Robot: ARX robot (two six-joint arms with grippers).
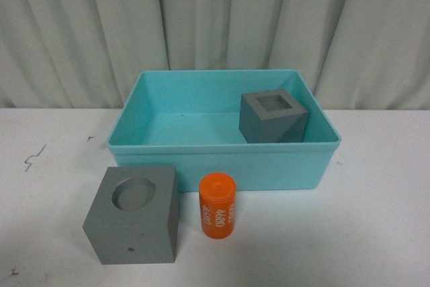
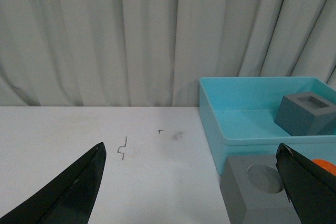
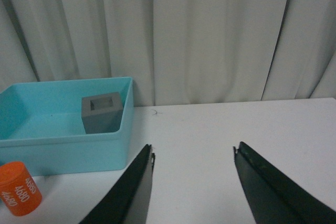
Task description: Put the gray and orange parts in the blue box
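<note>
The matte gray cube with a round top recess (image 1: 132, 215) and the small orange plastic cylinder with white digits (image 1: 218, 205) stand on the white table (image 1: 376, 226), just in front of the light turquoise plastic bin (image 1: 222, 162). The gray cube with a square recess (image 1: 273, 117) sits inside the bin. All look rigid, light and probably slick. Take the cube by opposite flat sides and the cylinder across its middle. The left claw (image 2: 190, 153) gapes wide and the right claw (image 3: 194, 149) is about half open, both holding nothing.

front cube (image 1: 133, 214) beside cylinder (image 1: 217, 205), box (image 1: 269, 166) behind, right free
</note>
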